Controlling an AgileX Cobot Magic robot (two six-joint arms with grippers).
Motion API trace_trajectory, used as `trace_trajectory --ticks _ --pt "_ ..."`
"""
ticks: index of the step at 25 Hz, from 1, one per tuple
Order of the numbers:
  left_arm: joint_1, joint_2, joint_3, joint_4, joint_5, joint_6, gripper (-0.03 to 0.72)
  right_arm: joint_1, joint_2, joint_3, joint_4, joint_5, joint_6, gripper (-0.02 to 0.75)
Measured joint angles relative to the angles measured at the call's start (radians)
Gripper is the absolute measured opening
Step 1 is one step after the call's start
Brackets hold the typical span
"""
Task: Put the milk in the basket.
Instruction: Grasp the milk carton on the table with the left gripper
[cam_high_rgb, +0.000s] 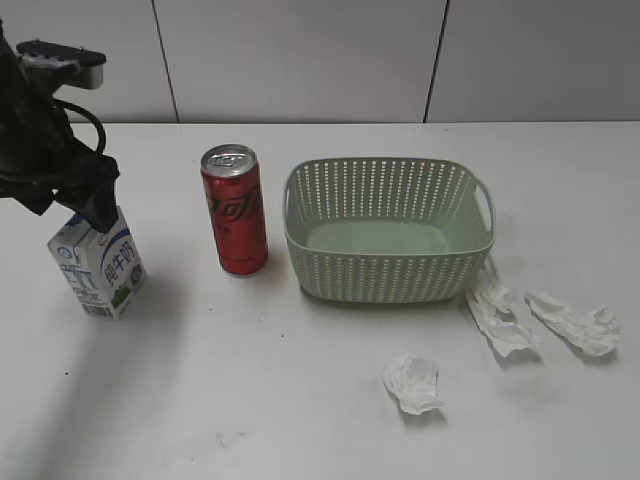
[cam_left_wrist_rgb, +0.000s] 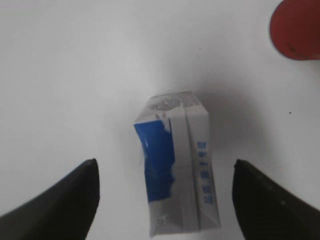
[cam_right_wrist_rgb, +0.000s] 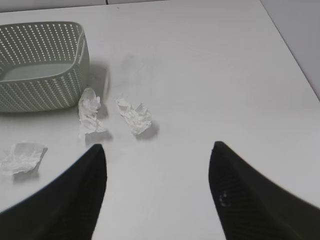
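The milk is a small white carton with blue characters and a green patch, standing upright at the table's left. My left gripper hovers just above its top, open. In the left wrist view the milk lies between the two open fingers of my left gripper, untouched. The pale green basket stands empty right of centre; it also shows in the right wrist view. My right gripper is open and empty over bare table, out of the exterior view.
A red soda can stands between the milk and the basket; its edge shows in the left wrist view. Crumpled white tissues lie in front of and right of the basket.
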Motion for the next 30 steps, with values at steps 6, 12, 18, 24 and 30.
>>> trace_trajectory --ticks 6,12,18,24,30 --pt "-0.001 0.084 -0.003 -0.003 -0.017 0.001 0.61 0.0 0.0 0.0 0.0 0.0 0.0 0.519" --pt "-0.001 0.132 -0.004 -0.003 -0.037 0.005 0.6 0.0 0.0 0.0 0.0 0.0 0.0 0.519" --pt "-0.001 0.135 -0.004 -0.007 -0.051 0.005 0.402 0.0 0.0 0.0 0.0 0.0 0.0 0.519" --pt "-0.001 0.136 -0.007 -0.008 -0.037 0.007 0.291 0.0 0.0 0.0 0.0 0.0 0.0 0.519" --pt "-0.001 0.138 -0.118 0.031 0.13 0.008 0.291 0.0 0.0 0.0 0.0 0.0 0.0 0.519"
